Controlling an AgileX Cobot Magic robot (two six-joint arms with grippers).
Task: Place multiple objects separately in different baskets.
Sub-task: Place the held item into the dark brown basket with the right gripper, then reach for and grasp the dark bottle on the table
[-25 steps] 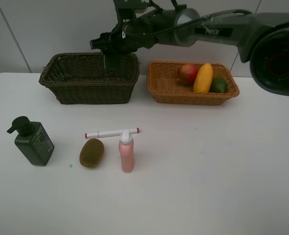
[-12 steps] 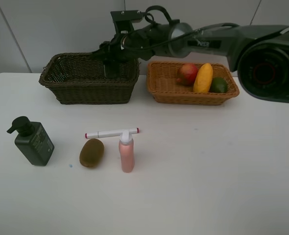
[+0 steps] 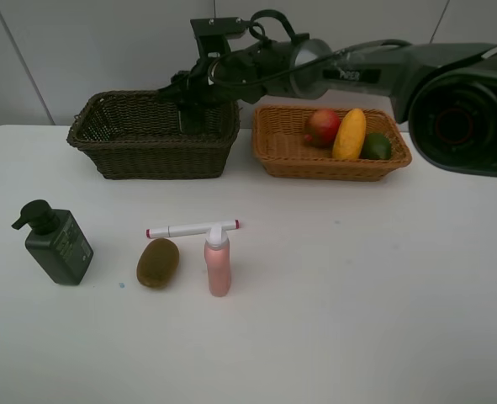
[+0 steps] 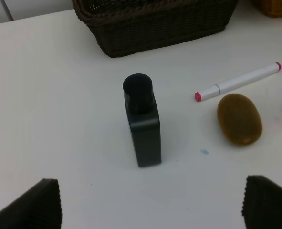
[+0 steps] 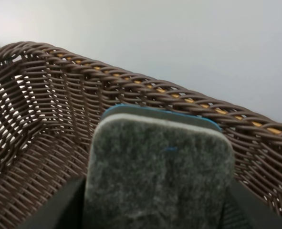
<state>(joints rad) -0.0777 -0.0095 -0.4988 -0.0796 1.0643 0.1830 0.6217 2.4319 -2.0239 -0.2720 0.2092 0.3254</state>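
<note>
My right gripper [image 3: 193, 114] reaches across into the dark olive-brown basket [image 3: 147, 156] and is shut on the black eraser block [image 5: 160, 162], which shows a grey felt face and a blue edge. The orange-tan basket [image 3: 315, 164] holds the red pomegranate [image 3: 322, 126], yellow mango [image 3: 350, 133] and green lime [image 3: 377, 146]. On the table stand the dark green pump bottle [image 3: 59, 246], brown kiwi [image 3: 157, 262], small pink bottle [image 3: 218, 265] and white marker [image 3: 193, 228]. My left gripper [image 4: 150, 202] is open short of the pump bottle [image 4: 141, 121]; it is out of the high view.
The white table [image 3: 357, 295] runs to a grey wall behind the baskets. The right arm [image 3: 357, 71] stretches over the tan basket's back edge. The marker lies close behind the kiwi and the pink bottle.
The right gripper has lowered the eraser block into the dark basket and has stayed nearly still for the last half second. The table objects have not moved.
</note>
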